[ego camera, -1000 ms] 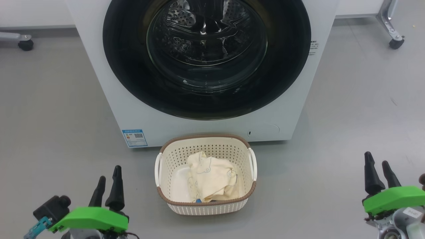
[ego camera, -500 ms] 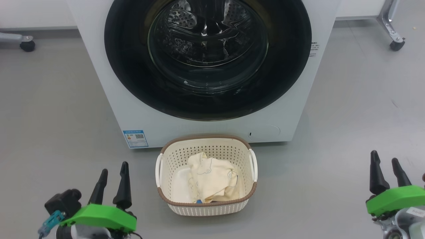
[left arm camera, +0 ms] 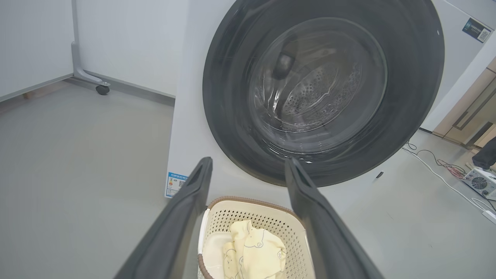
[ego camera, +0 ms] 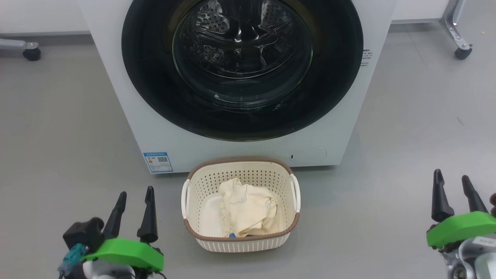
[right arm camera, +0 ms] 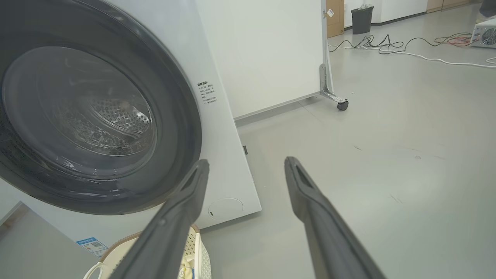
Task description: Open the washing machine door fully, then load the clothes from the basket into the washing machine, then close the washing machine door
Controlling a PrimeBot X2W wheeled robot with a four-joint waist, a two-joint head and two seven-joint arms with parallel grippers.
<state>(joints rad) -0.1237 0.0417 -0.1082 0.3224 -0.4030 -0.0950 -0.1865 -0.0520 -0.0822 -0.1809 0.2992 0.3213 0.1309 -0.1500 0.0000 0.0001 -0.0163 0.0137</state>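
The white washing machine (ego camera: 155, 128) stands ahead with the washing machine door (ego camera: 333, 77) flat against its front, black rim around clear glass. On the floor just before it sits the cream basket (ego camera: 240, 242), with the pale yellow clothes (ego camera: 248, 209) lying inside. My left gripper (ego camera: 136, 192) hovers open to the left of the basket with nothing between its fingers. My right gripper (ego camera: 451, 174) is open far to the basket's right, also holding nothing. The left wrist view looks past the open left gripper (left arm camera: 248, 161) at the door (left arm camera: 410, 97), basket (left arm camera: 252, 201) and clothes (left arm camera: 255, 252). The right gripper (right arm camera: 246, 161) faces the machine's right lower corner (right arm camera: 228, 155).
Wheeled partition feet stand at the back left (ego camera: 30, 52) and back right (ego camera: 463, 50). Cables (right arm camera: 407, 46), a dark bin (right arm camera: 362, 19) and a small fan unit (left arm camera: 480, 182) lie further off to the right. Grey floor spreads on both sides of the machine.
My left gripper has shifted right, closer to the basket. My right gripper has drifted slightly right. Both stay open; the basket, the clothes and the door are unmoved.
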